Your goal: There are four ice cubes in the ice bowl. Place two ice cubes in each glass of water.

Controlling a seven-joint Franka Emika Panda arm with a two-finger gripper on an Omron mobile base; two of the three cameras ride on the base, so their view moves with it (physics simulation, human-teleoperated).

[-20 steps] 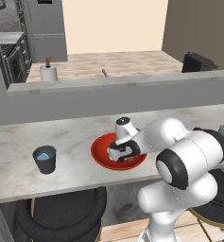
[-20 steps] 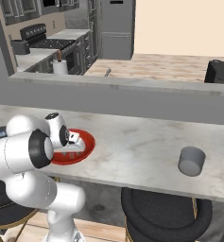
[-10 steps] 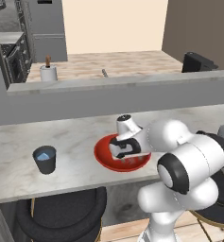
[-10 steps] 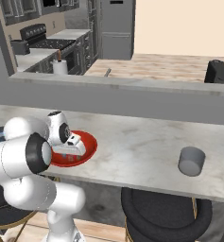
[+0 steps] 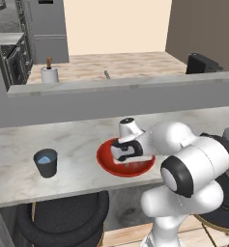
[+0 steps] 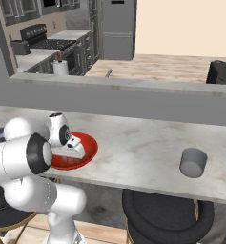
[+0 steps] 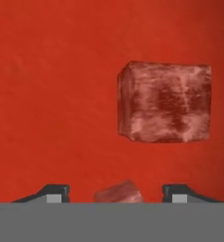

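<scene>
So the claw [image 7: 116, 191] is down inside the ice bowl [image 7: 52, 94], pointing straight at its red floor, and its two finger tips [image 7: 54, 193] stand fairly wide apart with one small ice cube [image 7: 119, 193] sitting right between them at the bottom edge of the hand view. I can't really tell if the tips are touching that cube or just straddling it, the view cuts it off, so I'd say nothing is gripped. A second ice cube [image 7: 164, 101] lies a bit further out on the bowl floor, well clear of the tips and looking tinted red through the glossy bowl. From the left base view, the white arm bends over from the lower right and the hand sits over the middle of the ice bowl [image 5: 106, 161], which rests near the front edge of the pale marble surface [image 5: 77, 140]. The dark glass [image 5: 46, 162] with bluish water stands on the same surface, well apart from the bowl on its left. In the right base view the lighter grey glass [image 6: 193, 162] stands far off on the other side, also near the front edge. Behind the surface runs a raised grey ledge [image 6: 133, 86], and past that a wooden floor and a white cylinder [image 5: 50, 74] with a brown top.
</scene>
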